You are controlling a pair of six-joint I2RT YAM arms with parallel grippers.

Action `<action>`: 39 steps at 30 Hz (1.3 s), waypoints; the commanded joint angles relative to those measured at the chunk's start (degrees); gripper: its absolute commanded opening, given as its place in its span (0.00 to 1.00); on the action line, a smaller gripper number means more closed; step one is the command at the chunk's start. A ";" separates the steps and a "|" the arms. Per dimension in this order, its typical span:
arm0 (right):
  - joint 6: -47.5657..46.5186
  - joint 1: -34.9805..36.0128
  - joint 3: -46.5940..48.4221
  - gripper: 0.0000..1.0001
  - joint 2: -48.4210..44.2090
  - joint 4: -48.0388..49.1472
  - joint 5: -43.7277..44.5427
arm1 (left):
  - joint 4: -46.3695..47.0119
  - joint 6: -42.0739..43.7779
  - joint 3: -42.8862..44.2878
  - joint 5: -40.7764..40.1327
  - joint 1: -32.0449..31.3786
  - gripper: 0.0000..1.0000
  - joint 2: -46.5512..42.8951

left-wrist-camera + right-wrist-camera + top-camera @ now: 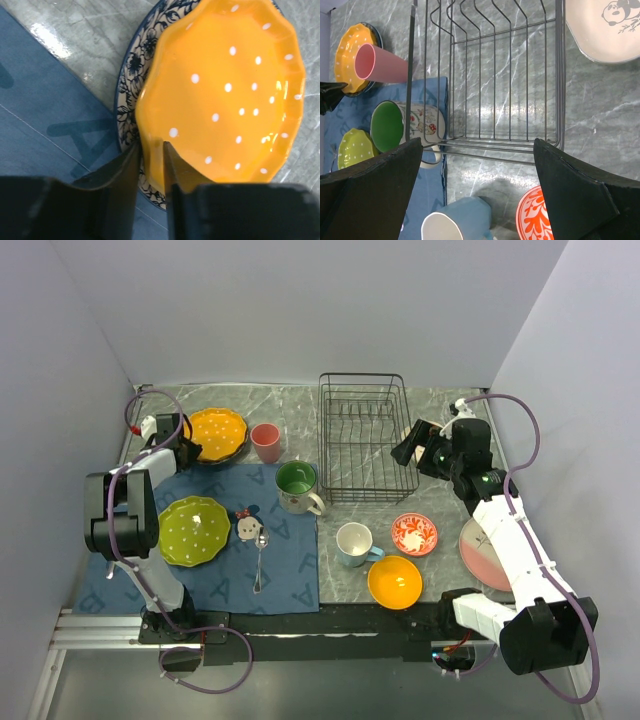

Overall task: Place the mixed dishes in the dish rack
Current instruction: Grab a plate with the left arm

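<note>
Left gripper point(150, 146) fingers sat nearly closed astride the near rim of the orange plate point(225, 90), one over the face and one outside the edge. Couldn't tell if they had actually clamped, since the fingers hid the contact. The plate lay flat on a blue-flowered plate point(132, 65) at the far left of the table, just off the corner of the blue mat point(40, 125).

Right gripper point(477, 145) hung wide open and empty over the right side of the dish rack point(485, 75). No dish stood in the rack.

My read: first pick was in hand, loading not begun. The next move called for a firm pinch on the rim, then a lift clear without dragging the plate below. After that, tip it upright and carry it right past the pink cup point(380, 62) into a slot.

Hard to see:
- The lower plate was mostly covered.
- The pink plate point(600, 30) was partly behind the right arm from above and cut off in the wrist view.
- A small thing by the spoon point(260, 560) looked like a Minnie Mouse figure.
</note>
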 commanded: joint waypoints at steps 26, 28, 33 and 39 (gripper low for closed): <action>1.51 4.51 3.49 0.98 2.03 1.42 -1.22 | -12.98 10.89 11.59 -6.46 -0.97 0.01 -8.83; 1.34 5.38 3.76 0.99 2.47 1.69 -1.13 | -13.42 10.90 12.55 -5.67 -0.89 0.01 -9.01; 1.42 6.88 4.72 0.99 3.44 2.21 -1.48 | -14.30 11.42 14.40 -4.35 -0.98 0.01 -9.80; 1.16 8.29 5.87 0.99 5.72 3.88 -5.17 | -14.82 11.42 16.68 -4.52 -0.98 0.01 -10.15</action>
